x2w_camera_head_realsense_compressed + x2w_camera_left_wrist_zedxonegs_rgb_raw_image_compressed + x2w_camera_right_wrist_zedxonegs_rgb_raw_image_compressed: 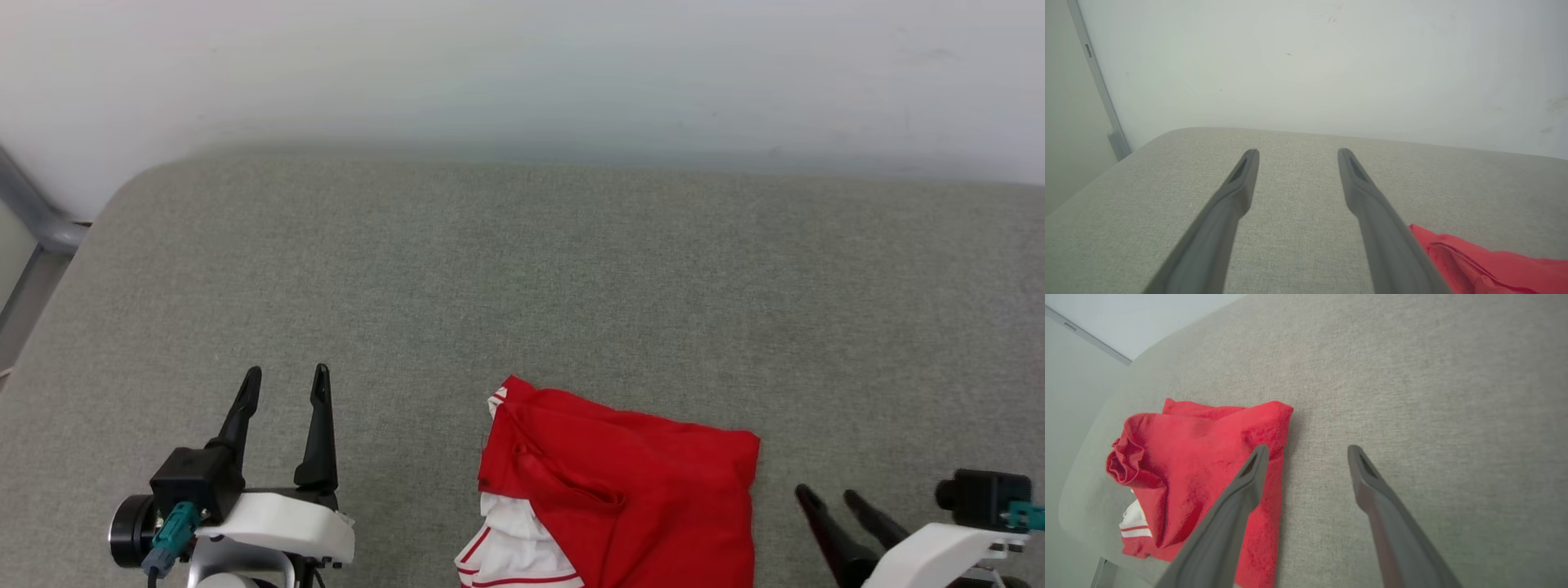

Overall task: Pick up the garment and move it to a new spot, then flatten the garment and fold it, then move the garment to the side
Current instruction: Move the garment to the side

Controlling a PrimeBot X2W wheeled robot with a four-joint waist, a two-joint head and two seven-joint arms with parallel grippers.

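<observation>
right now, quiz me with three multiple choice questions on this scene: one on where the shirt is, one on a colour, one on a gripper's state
1. Where does the garment lie?
A) against the far wall
B) at the near edge of the surface, between the left gripper and the right gripper
C) hanging from a gripper

2. What colour is the padded surface?
A) blue
B) brown
C) grey

3. How is the left gripper?
A) open and empty
B) shut on the garment
C) shut on a cup

Answers:
1 B, since the head view shows it low in the middle with a gripper on either side.
2 C, since its weave looks grey in all three views.
3 A, since its jaws stand apart over bare surface.
</observation>
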